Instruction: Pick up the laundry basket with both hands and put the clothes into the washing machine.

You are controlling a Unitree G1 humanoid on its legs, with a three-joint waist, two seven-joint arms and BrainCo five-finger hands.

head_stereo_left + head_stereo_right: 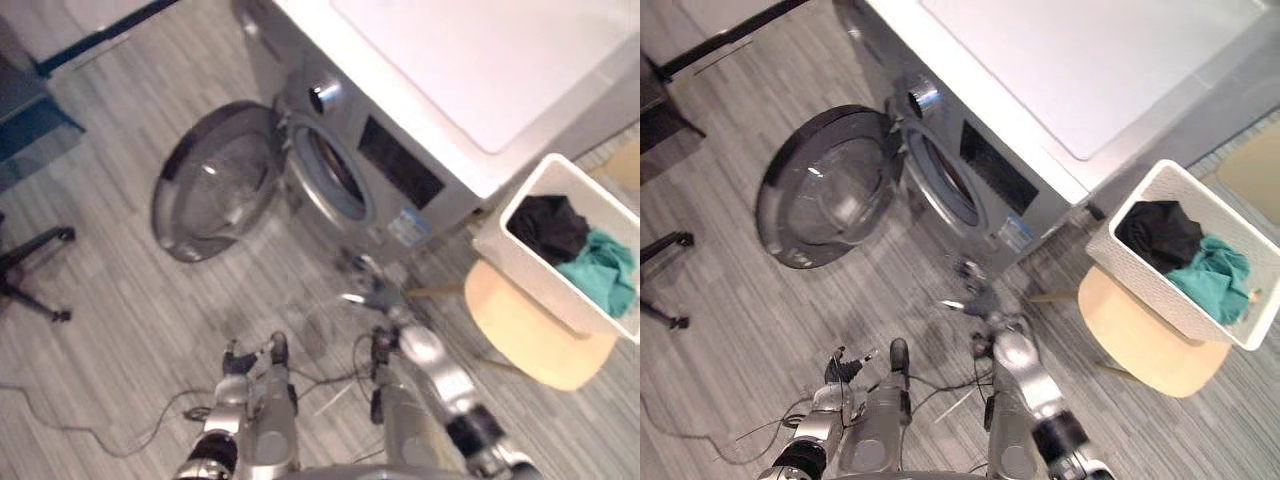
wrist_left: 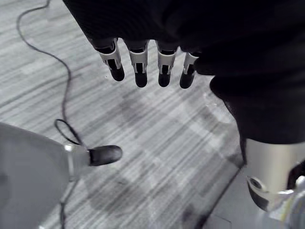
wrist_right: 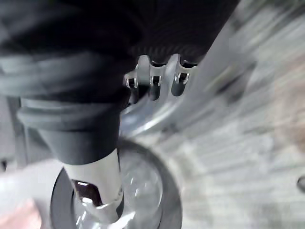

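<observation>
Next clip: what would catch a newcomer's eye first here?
The washing machine stands with its round door swung wide open, left of the drum opening. To its right a white laundry basket holding black and teal clothes sits on a round wooden stool. The left hand and right hand hang open and empty, clear of the basket.

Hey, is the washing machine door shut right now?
No, the door is swung wide open to the left of the drum opening.
</observation>
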